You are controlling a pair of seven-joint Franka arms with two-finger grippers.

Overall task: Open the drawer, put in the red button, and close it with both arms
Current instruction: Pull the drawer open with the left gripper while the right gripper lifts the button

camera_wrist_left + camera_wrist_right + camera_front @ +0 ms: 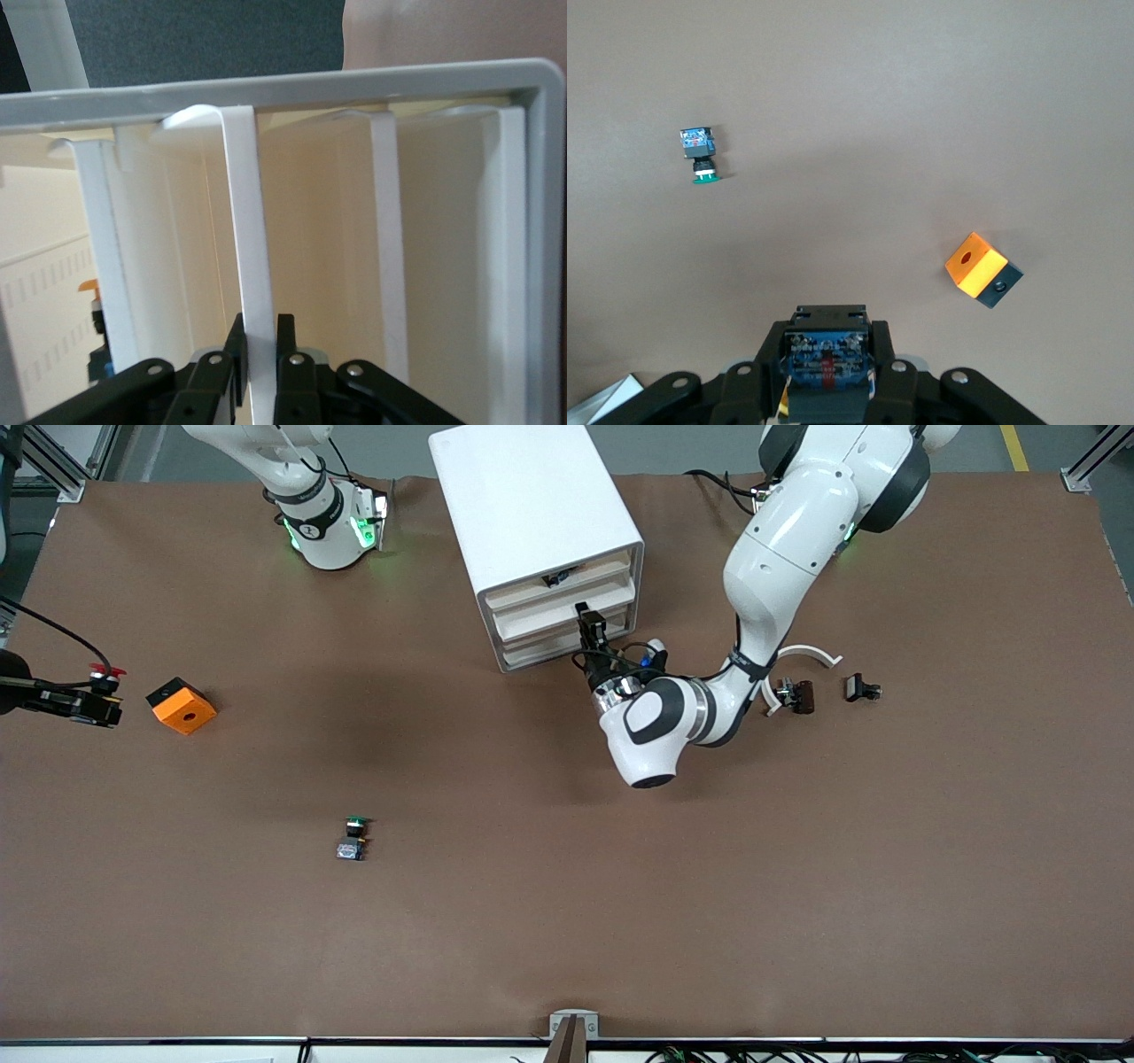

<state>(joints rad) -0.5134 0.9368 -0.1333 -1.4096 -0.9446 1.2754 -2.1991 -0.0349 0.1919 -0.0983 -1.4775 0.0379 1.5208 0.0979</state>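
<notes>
While the left gripper [588,622] has its jaws closed on a thin white handle [251,266] at the cabinet [532,514] front, seemingly that of the second-highest drawer [567,607], the right gripper [99,701] hangs over the right arm's end of the surface [567,921], jaws clamped on the red button [106,673], cap just showing. Judgement: one arm pulls the drawer out as the other carries the part ready to drop in. Drawer looks barely out, if at all; contents cannot be told. The top slot shows something dark inside. An orange block [182,705] lies just beside the right gripper; the green button [354,839] lies nearer the front camera; small dark parts [797,694] sit toward the left arm's end.
</notes>
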